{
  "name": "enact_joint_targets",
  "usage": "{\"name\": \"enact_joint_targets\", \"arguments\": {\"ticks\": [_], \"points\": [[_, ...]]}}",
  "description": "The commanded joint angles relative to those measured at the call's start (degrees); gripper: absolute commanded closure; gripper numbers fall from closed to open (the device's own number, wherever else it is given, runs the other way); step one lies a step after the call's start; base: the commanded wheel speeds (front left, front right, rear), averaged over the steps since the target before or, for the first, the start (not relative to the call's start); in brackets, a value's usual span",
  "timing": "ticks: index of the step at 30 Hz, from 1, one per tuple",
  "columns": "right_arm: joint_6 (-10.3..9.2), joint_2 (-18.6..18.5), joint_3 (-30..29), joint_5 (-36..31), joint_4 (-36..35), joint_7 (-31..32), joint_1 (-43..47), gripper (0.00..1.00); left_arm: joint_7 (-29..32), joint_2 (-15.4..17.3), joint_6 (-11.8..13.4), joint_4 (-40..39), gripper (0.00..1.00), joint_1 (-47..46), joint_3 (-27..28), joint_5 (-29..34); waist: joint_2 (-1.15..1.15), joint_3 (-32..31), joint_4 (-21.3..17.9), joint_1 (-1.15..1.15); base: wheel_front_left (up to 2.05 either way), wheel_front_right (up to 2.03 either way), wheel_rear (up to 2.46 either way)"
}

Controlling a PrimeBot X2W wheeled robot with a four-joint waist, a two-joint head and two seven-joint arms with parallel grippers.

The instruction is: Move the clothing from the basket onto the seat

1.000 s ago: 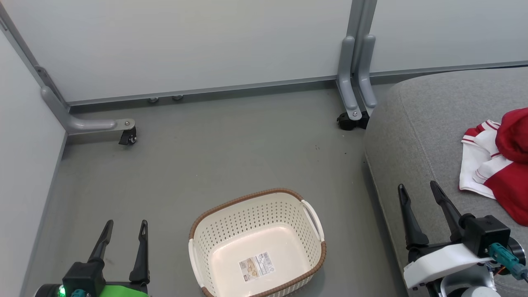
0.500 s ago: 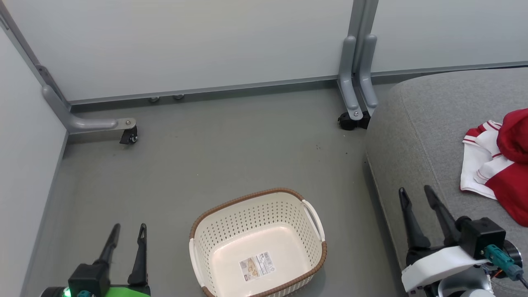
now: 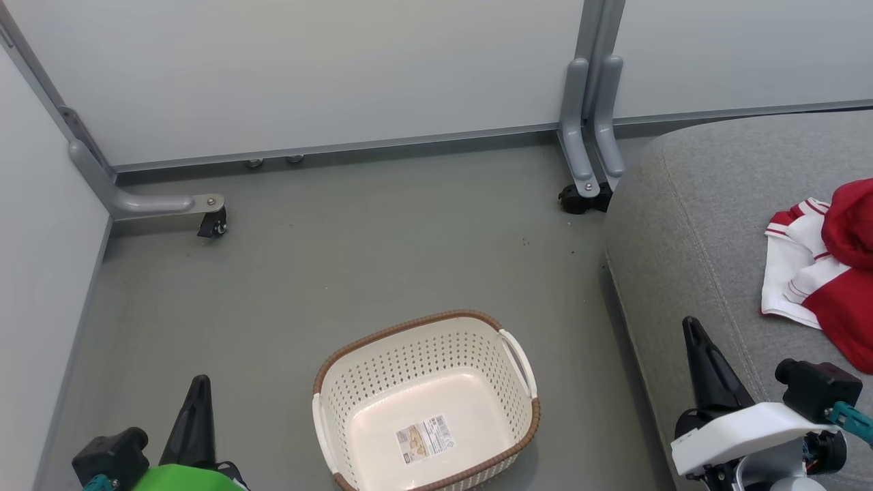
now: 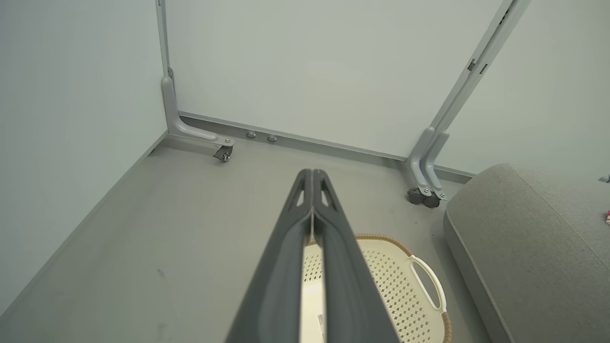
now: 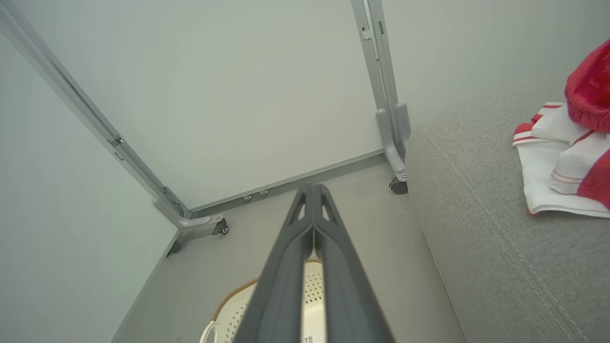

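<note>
Lying heaped on the seat [image 3: 689, 225], the clothing [image 3: 829, 273] is clear of the empty basket [image 3: 402, 329] on the floor; left pincer [image 3: 198, 402] and right pincer [image 3: 702, 354] are closed, holding nothing. A careless right-arm swing could drag the fabric off

Bright even light, soft faint shadows, sharp focus (wrist edges bowed)

Two dark-fingered arms, one green-shelled, one white-shelled.
The left gripper [image 3: 199, 389] has long charcoal tapered fingers [image 4: 293, 233] with triangular cut-outs near the tips, a glossy bright green shell [image 3: 185, 479] and a black box [image 3: 109, 451]; the right gripper [image 3: 692, 334] has a white moulded shell [image 3: 740, 428] and a teal plug [image 3: 848, 414].
</note>
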Motion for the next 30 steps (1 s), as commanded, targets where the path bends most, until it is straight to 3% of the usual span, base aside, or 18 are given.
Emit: {"name": "enact_joint_targets", "arguments": {"ticks": [1,30], "points": [[0.00,-0.55,-0.14,2.99,-0.22,0.15,-1.99,1.00,0.62,0.01,-0.44,-0.57,1.00,-2.13,0.90,-2.64,0.00,0.02,0.00,0.00,0.00,0.00,0.00],[0.00,-1.45,-1.10,28.91,4.93,2.61,-5.50,1.00,6.92,-2.50,-2.10,0.32,1.00,-5.35,4.85,-25.78,0.00,0.34,-0.04,0.00,0.00,0.00,0.00]]}}
